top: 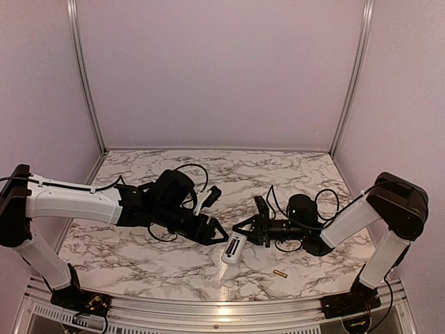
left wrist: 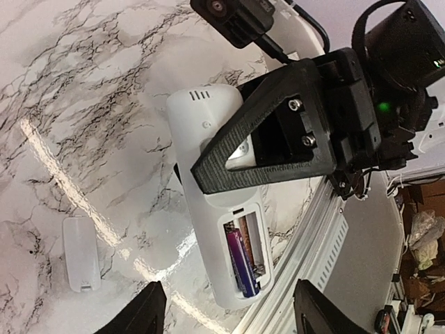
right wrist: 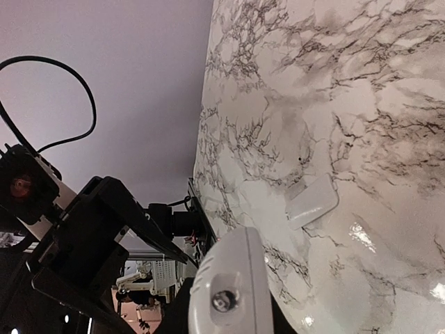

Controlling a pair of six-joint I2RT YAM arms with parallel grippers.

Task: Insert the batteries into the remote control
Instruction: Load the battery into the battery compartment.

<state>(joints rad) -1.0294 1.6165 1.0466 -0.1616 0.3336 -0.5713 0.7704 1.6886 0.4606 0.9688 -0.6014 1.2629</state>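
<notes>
The white remote control (left wrist: 205, 163) is held back-up above the table with its battery bay (left wrist: 245, 256) uncovered. A dark blue-black battery (left wrist: 240, 262) sits in the bay's left slot, and the slot beside it shows bare metal. My right gripper (top: 245, 226) is shut on the remote's far end, its black finger (left wrist: 278, 132) lying across the body. My left gripper (left wrist: 229, 316) hovers just above the bay end, open, with nothing between its fingertips (left wrist: 142, 313). The gold battery (top: 280, 273) lies on the table to the right of the remote (top: 234, 248), near the front edge.
The remote's loose white battery cover (left wrist: 81, 252) lies flat on the marble table (top: 139, 261), to the left of the remote; it also shows in the right wrist view (right wrist: 313, 200). The table's aluminium front rail (left wrist: 327, 243) runs close beside the remote.
</notes>
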